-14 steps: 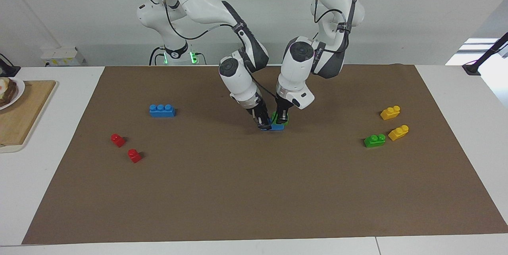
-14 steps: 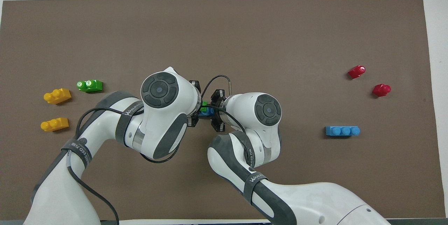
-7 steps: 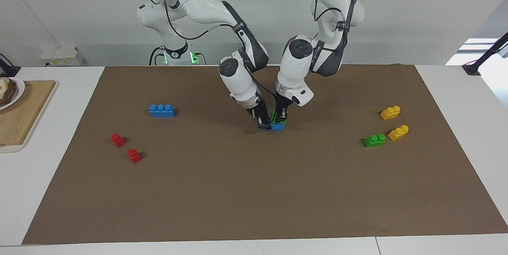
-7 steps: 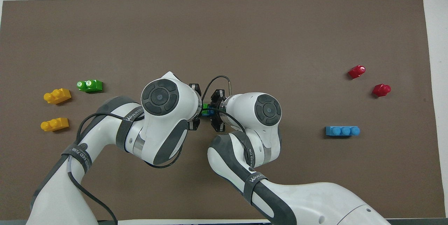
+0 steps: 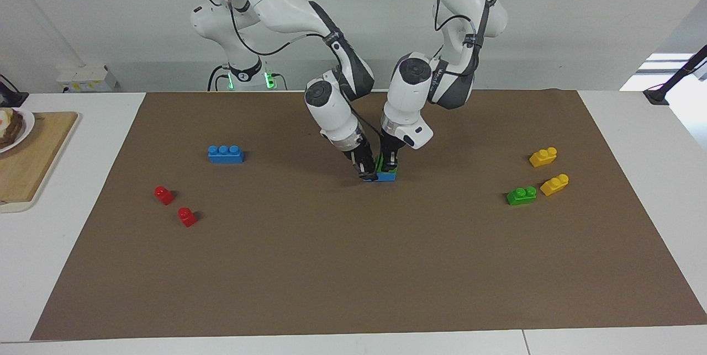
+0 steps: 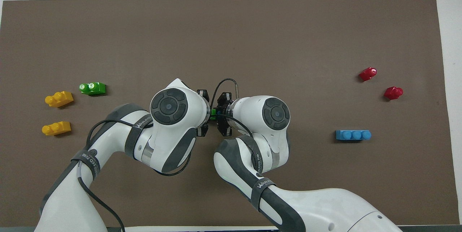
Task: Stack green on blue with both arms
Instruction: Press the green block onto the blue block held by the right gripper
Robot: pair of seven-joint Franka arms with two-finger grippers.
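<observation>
With the right gripper (image 5: 367, 174) closed on the blue brick (image 5: 386, 176) and the left gripper (image 5: 389, 165) closed on the green brick (image 5: 381, 165), press straight down, studs aligned.

Bright, even room light; soft faint shadows beside the bricks; sharp focus, no glare.

left gripper (image 5: 390, 165) carried green brick (image 5: 380, 165) over blue brick (image 5: 386, 176)
</observation>
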